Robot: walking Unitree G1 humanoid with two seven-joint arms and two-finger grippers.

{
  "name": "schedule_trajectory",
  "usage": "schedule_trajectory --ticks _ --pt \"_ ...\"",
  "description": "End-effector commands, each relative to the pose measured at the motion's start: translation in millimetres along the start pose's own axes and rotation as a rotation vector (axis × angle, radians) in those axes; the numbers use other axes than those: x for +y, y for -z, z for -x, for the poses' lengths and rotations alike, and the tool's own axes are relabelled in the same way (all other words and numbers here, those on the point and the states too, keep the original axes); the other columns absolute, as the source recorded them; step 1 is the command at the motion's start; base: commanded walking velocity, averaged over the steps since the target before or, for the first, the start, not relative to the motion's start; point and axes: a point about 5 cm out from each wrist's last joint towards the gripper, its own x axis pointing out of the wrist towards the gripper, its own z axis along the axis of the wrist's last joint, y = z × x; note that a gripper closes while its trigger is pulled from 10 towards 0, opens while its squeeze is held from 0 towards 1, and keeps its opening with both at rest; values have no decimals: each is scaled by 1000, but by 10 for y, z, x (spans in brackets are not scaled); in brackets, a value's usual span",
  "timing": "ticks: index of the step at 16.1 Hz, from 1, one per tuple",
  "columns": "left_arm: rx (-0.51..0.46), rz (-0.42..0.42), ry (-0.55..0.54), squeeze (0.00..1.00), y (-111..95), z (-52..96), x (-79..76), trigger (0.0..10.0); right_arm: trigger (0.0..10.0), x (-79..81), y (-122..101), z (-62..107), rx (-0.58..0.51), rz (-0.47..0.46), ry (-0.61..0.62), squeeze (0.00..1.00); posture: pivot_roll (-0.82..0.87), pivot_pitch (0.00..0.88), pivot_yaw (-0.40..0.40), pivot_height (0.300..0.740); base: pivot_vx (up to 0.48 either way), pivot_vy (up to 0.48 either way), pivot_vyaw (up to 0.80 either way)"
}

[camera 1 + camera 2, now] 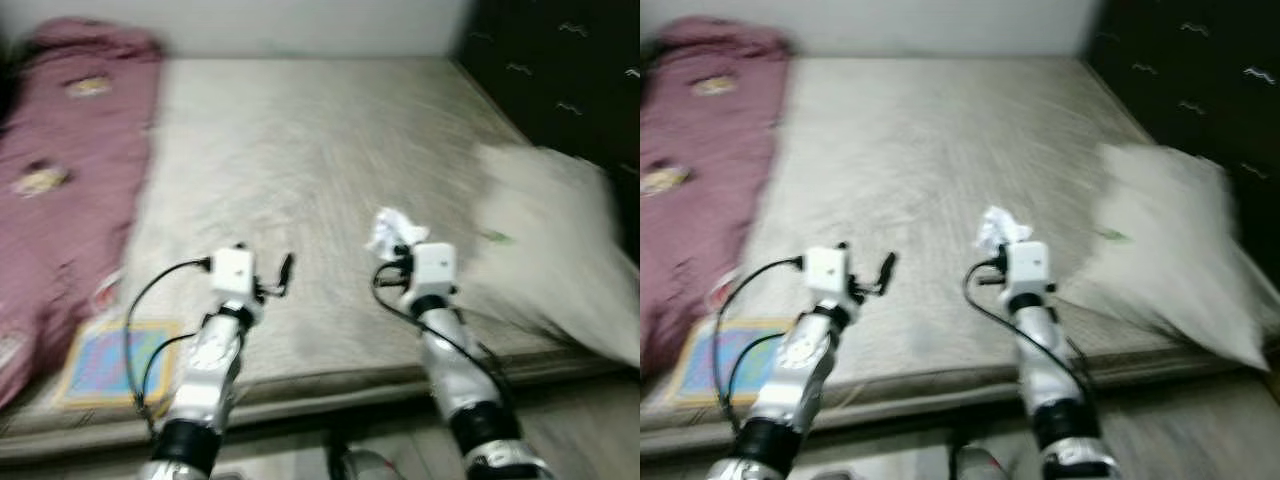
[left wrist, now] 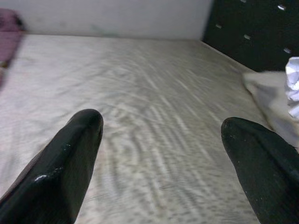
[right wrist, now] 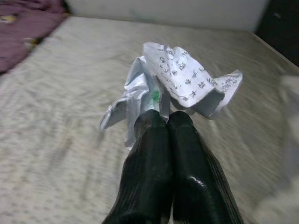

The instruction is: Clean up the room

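Note:
A crumpled white printed wrapper (image 3: 175, 81) is pinched at the tips of my right gripper (image 3: 167, 119), whose two black fingers are pressed together. In the eye views the wrapper (image 1: 395, 232) hangs above the front middle of the beige mattress (image 1: 300, 150). My left gripper (image 2: 161, 126) stands open over the mattress, its fingers (image 2: 77, 140) wide apart with nothing between them; it is to the left of the right one (image 1: 285, 270). The wrapper (image 2: 293, 84) also shows at the edge of the left wrist view.
A maroon blanket (image 1: 70, 170) lies along the bed's left side. A white pillow (image 1: 550, 240) rests at the right, against a dark headboard (image 1: 560, 70). A colourful flat card (image 1: 115, 360) lies at the front left corner. The pictures are blurred.

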Motion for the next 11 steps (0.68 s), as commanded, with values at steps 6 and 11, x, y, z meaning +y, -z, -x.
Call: schedule_trajectory --ticks 6,11 --pt "24 -2 -21 0 50 45 70 10000 10000 77 10 -10 8 -10 -26 0 27 43 -37 740 0 457 0" --pt "16 0 -20 0 44 46 72 10000 10000 81 15 -14 13 -6 -30 0 26 44 -39 740 0 65 0"
